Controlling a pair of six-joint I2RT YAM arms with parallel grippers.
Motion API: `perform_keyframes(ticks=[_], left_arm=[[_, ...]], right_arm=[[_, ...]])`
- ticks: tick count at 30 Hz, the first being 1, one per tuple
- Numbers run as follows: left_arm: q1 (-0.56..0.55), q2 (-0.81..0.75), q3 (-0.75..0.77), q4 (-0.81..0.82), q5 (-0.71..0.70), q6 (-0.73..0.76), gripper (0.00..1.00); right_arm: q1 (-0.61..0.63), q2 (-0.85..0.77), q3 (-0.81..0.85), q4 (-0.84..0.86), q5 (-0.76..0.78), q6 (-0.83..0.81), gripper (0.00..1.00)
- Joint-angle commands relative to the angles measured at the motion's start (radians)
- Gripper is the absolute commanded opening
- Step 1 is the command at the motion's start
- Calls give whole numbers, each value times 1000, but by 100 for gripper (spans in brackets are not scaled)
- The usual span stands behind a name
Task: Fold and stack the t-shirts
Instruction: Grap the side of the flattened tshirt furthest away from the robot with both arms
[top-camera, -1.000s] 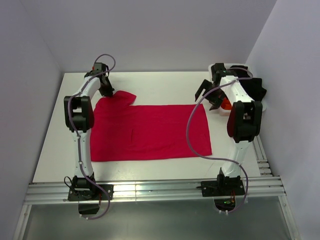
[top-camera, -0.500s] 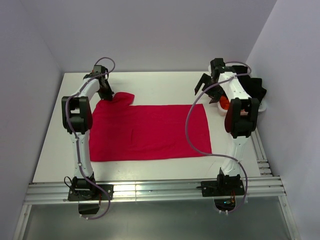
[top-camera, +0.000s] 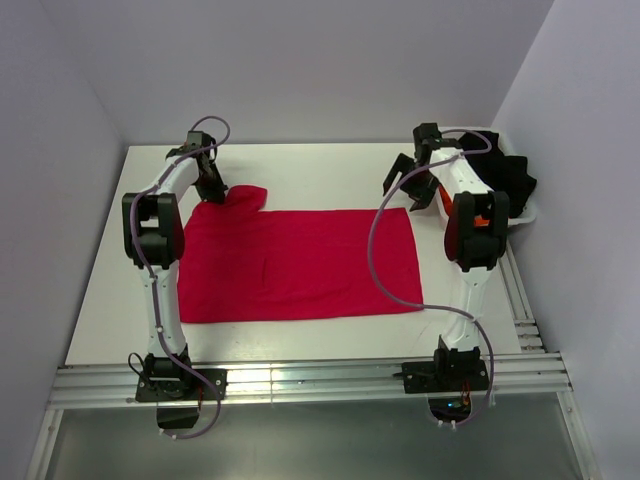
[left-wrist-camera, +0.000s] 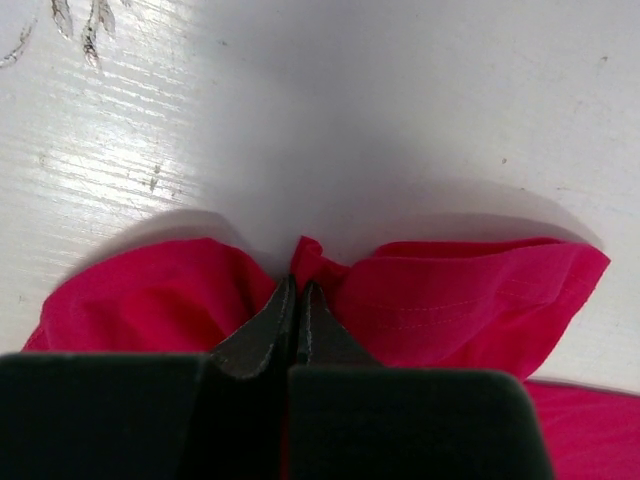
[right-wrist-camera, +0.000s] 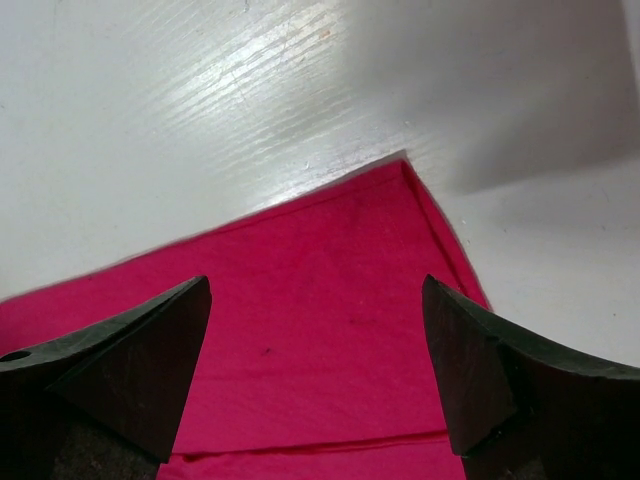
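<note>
- The crimson t-shirt (top-camera: 300, 265) is lying spread flat across the middle of the tabletop (top-camera: 320, 170), with one sleeve (top-camera: 248, 196) bunching up at its far left corner.
- The left hand (left-wrist-camera: 297, 290) is staying pressed together, pinching a fold of that sleeve low over the tabletop. Its position is showing almost no change over the last second.
- The right hand (right-wrist-camera: 315, 290) is coming away from the white basket (top-camera: 527, 208) and swinging leftward. It is now hovering with its fingers spread wide over the shirt's far right corner (right-wrist-camera: 405, 168), and it is not touching the cloth.
- Black cloth (top-camera: 512, 172) is sitting in the basket, untouched.
- Judgement: the right hand is lining up to take the far right corner, so that both far corners are held for a first fold. No fold is yet made, and stacking is not begun.
</note>
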Motion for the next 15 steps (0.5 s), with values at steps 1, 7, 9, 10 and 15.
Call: perform_keyframes(ticks=[1,7,9,10,15], left_arm=[[-3,-73,41,-28,22,-1,0],[-1,-77,54,-23,28,-5,0],[-1,-77,57,-26,22,-2,0],[-1,-77,58,-28,21,-1,0],[-1,-80,58,-32,18,4,0]], right_arm=[[-21,64,6,-2,41,-4,93],[-15,111,56,-44,111,6,91],[-20,126,53,-47,114,10,91],[-21,132,49,-50,117,10,91],[-23,146,26,-44,123,19,91]])
